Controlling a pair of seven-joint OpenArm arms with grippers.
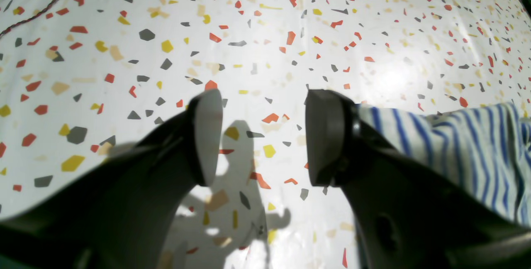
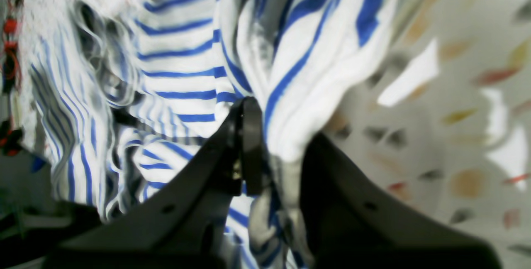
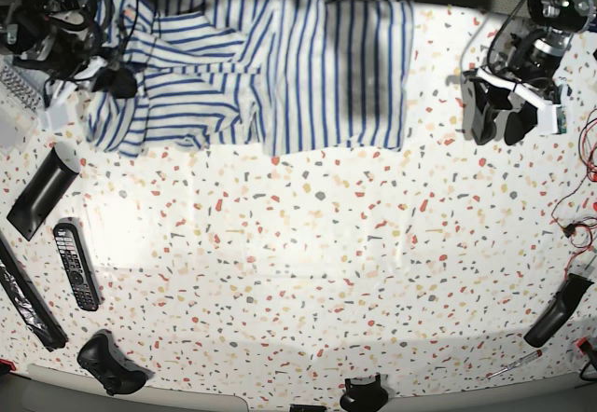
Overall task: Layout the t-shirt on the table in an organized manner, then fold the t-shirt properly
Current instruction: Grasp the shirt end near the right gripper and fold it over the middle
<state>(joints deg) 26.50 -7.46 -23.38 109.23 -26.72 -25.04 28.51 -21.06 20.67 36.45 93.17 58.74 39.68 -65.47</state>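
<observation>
The t-shirt [image 3: 308, 67], white with blue stripes, lies along the far edge of the table [image 3: 308, 263]. Its right half is flat and its left half is crumpled into folds. At the shirt's left end my right gripper [image 3: 114, 82] is shut on a bunched fold of the striped cloth [image 2: 290, 107], which runs between the two fingers [image 2: 249, 144]. Right of the shirt, my left gripper [image 3: 494, 121] hangs open above bare tabletop [image 1: 265, 65]. In the left wrist view the gripper [image 1: 265, 136] holds nothing, and the shirt's edge [image 1: 456, 144] shows behind its right finger.
A remote control [image 3: 75, 265], a flat black case [image 3: 42, 193] and a long black bar [image 3: 26, 300] lie at the left edge. A black controller [image 3: 112, 365] sits front left. Red cables [image 3: 578, 216] and a black handle [image 3: 558, 309] are on the right.
</observation>
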